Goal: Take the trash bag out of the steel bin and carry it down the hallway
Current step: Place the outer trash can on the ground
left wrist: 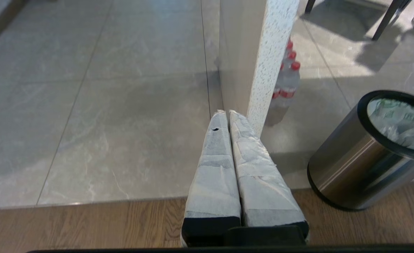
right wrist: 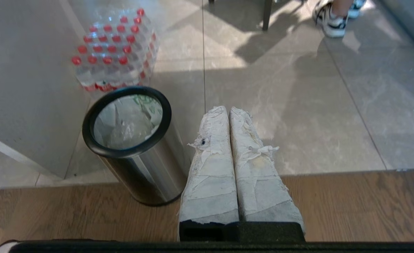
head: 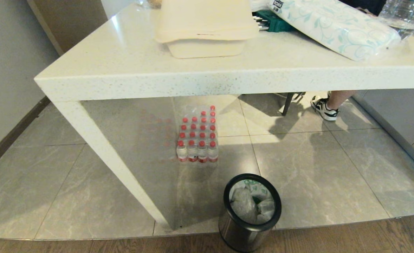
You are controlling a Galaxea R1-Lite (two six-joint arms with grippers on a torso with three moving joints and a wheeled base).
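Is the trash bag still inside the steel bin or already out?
Inside. The trash bag sits crumpled within the steel bin, below its black rim; the bin stands upright on the floor, with neither hand touching it.

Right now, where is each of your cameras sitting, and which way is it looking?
Head view: high on my head, looking down at the speckled white stone table and shiny steel bin; none of my body shows.
Left wrist view: behind my shut left gripper, facing the table leg.
Right wrist view: behind my shut right gripper, facing the grey tiled floor.
All three share the bin with its crinkly white trash bag and the red-capped bottle pack.
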